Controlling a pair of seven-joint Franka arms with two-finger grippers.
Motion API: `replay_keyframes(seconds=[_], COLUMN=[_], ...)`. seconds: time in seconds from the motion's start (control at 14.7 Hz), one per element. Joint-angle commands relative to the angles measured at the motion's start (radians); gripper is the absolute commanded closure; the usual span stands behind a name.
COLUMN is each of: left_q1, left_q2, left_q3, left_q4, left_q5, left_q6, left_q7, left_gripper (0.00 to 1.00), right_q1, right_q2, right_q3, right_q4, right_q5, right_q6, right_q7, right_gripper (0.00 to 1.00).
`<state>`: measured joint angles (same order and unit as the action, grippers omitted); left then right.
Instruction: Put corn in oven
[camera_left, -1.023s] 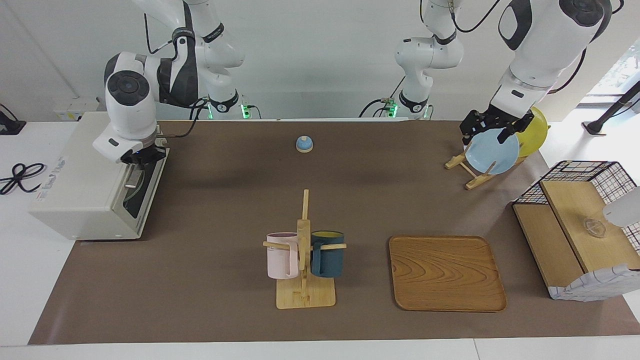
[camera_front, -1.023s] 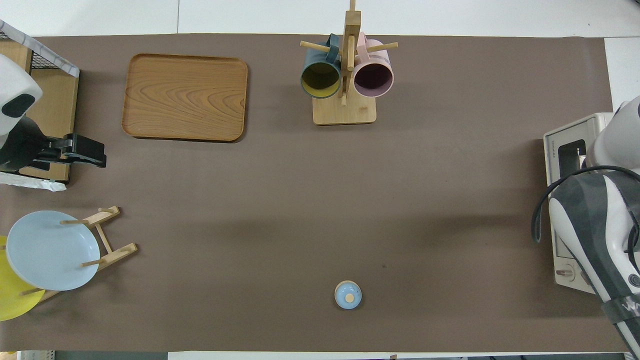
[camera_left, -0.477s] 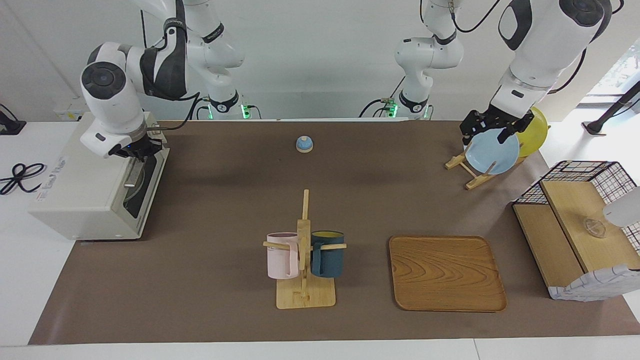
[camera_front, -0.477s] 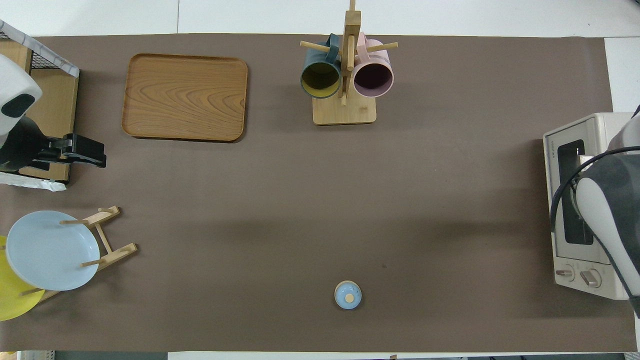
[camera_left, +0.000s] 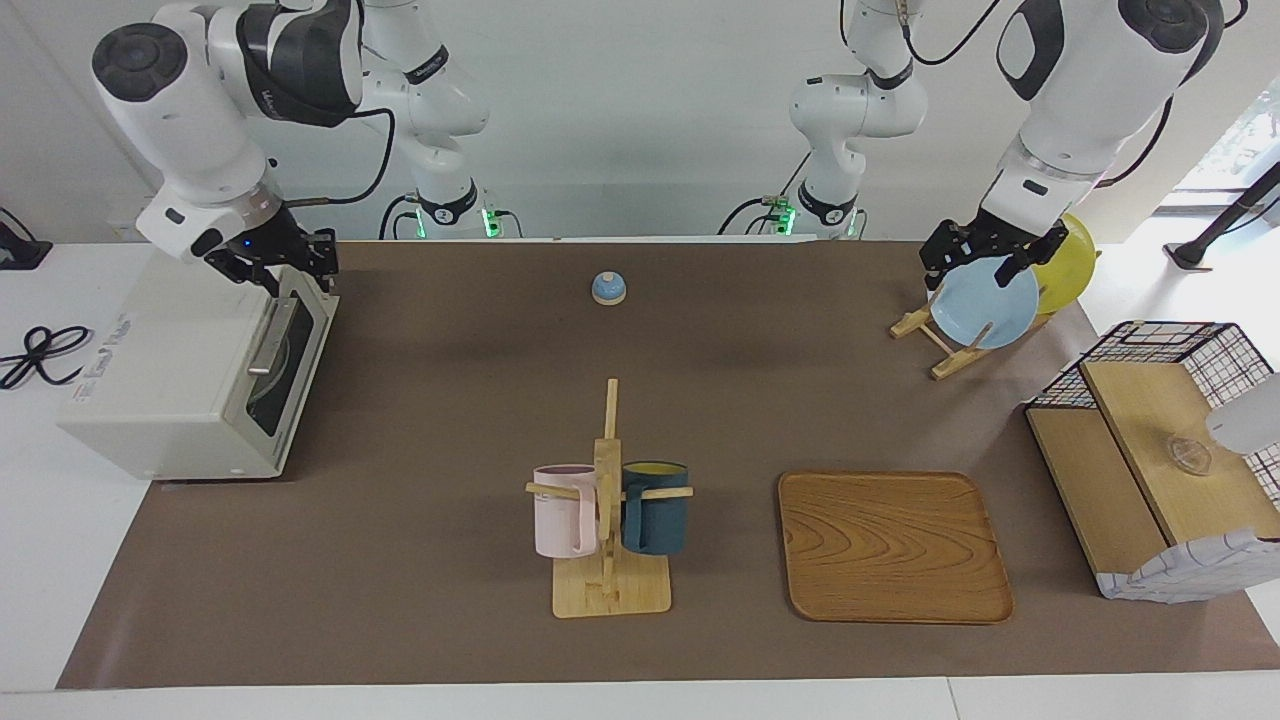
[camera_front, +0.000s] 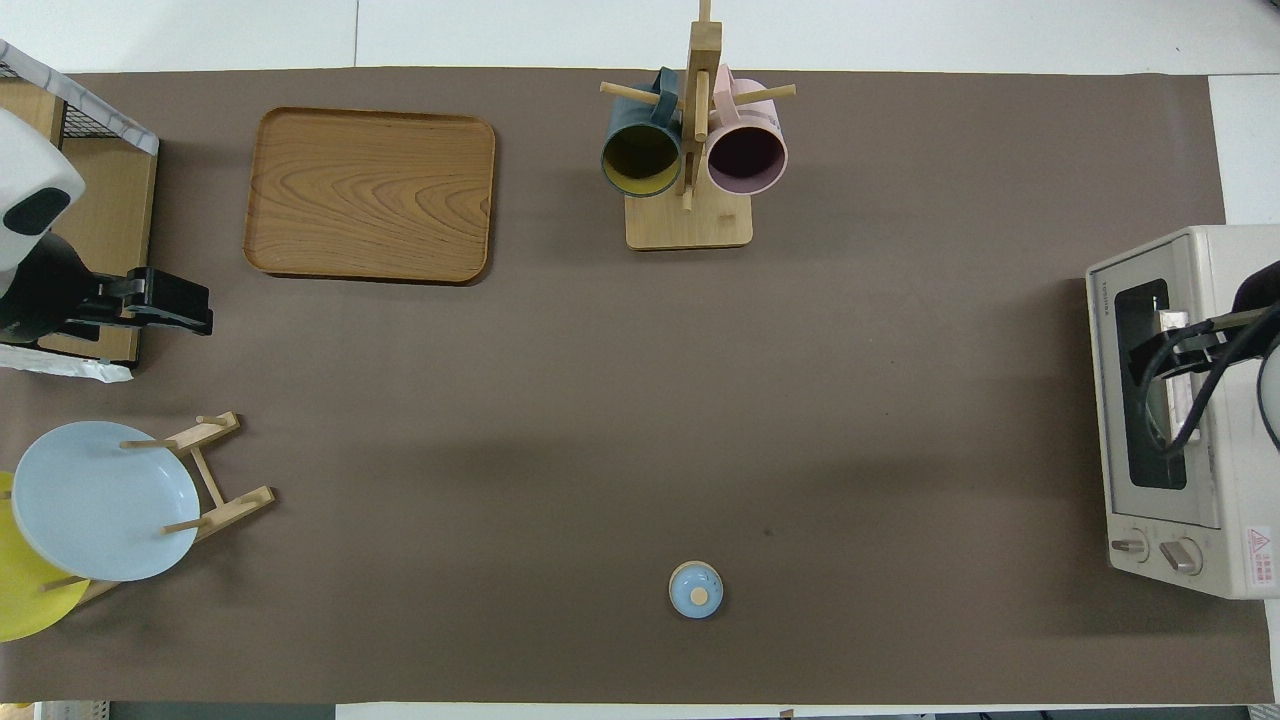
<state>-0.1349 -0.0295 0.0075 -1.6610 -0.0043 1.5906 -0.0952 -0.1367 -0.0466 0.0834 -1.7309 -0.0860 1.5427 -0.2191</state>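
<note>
The cream-white oven (camera_left: 170, 380) stands at the right arm's end of the table with its dark glass door shut; it also shows in the overhead view (camera_front: 1230, 420). The corn is not in view anywhere. My right gripper (camera_left: 290, 265) hangs open and empty just above the oven's top front edge, over the door (camera_front: 1180, 345). My left gripper (camera_left: 985, 262) waits open and empty in the air at the left arm's end, between the plate rack and the basket box in the overhead view (camera_front: 195, 305).
A mug rack (camera_left: 608, 520) with a pink and a dark teal mug and a wooden tray (camera_left: 893, 545) lie farther from the robots. A small blue bell (camera_left: 608, 288) sits nearer the robots. A plate rack (camera_left: 945, 350) and a wire-and-wood basket box (camera_left: 1160, 450) stand at the left arm's end.
My right gripper has risen from the oven door's handle and pulled back above the oven's top front edge. The left arm has not moved.
</note>
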Motion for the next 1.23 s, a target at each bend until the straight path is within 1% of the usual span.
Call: replay_keyframes(seconds=[0.0,0.2,0.48,0.55,0.61,0.68,0.75,0.95,1.16], left_q1=[0.014,0.014,0.014,0.014,0.014,0.014,0.014,0.014,0.014], left_q2=[-0.013,-0.013,-0.013,-0.013,-0.013,-0.013,-0.013,-0.013,-0.013], left_q3=[-0.009,-0.009,-0.009,-0.009,-0.009,-0.009,-0.009,-0.009,-0.009], left_q4=[-0.017,-0.017,-0.017,-0.017,-0.017,-0.017,-0.017,-0.017,-0.017], left_q5=[0.021,0.021,0.021,0.021,0.021,0.021,0.021,0.021,0.021], left_q6=[0.002,0.003,0.002,0.002,0.003,0.002,0.002,0.002,0.002], left_q7=[0.005,0.005,0.005,0.003,0.005,0.005,0.005,0.005,0.005], left_gripper=[0.0,0.0,0.0,0.0,0.0,0.0,0.0,0.0,0.0], right_q1=[-0.006,-0.02,0.015,0.079,0.122,0.158,0.184,0.183,0.138], right_q2=[0.017,0.042,0.042,0.044,0.044,0.05,0.053,0.054,0.054], right_q3=[0.007,0.006,0.004,-0.013,-0.054,-0.1,-0.114,-0.111,-0.085], right_q4=[0.089,0.135,0.139,0.139,0.149,0.168,0.169,0.171,0.171], right_q5=[0.034,0.091,0.052,0.045,0.032,0.034,0.031,0.032,0.042], right_q6=[-0.058,-0.065,-0.085,-0.088,-0.09,-0.088,-0.085,-0.088,-0.084], right_q7=[-0.014,0.013,0.04,0.071,0.101,0.113,0.115,0.116,0.116], right_gripper=[0.0,0.0,0.0,0.0,0.0,0.0,0.0,0.0,0.0])
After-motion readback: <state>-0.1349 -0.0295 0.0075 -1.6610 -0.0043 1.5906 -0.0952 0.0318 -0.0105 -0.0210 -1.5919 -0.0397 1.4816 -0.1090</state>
